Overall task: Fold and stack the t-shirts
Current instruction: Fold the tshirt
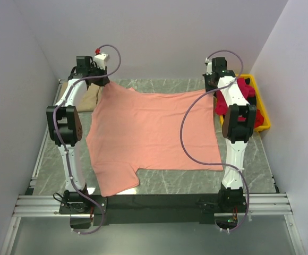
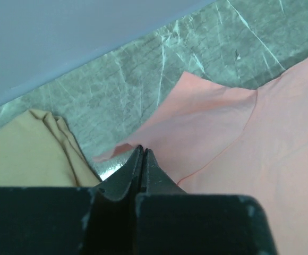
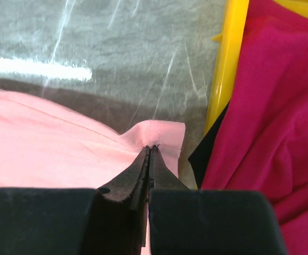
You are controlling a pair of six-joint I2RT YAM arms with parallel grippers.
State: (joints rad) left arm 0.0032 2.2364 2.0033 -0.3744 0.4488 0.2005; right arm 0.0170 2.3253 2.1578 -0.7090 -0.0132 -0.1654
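A salmon-pink t-shirt (image 1: pixel 154 133) lies spread flat across the middle of the table, one sleeve toward the front left. My left gripper (image 1: pixel 103 81) is shut on the edge of its far-left sleeve (image 2: pixel 196 117); the jaws are pressed together at the tips (image 2: pixel 142 150). My right gripper (image 1: pixel 217 91) is shut on the shirt's far-right hem corner (image 3: pixel 162 133), with the cloth puckered at the tips (image 3: pixel 153 145). A tan-beige t-shirt (image 1: pixel 87 96) lies folded at the far left and also shows in the left wrist view (image 2: pixel 26 156). Crimson-red shirts (image 1: pixel 245 91) are piled in the bin.
A yellow plastic bin (image 1: pixel 264 121) stands at the far right, its rim (image 3: pixel 229 58) close beside my right gripper. White walls enclose the table on the left, back and right. Grey marble tabletop (image 1: pixel 196 183) shows in front of the shirt.
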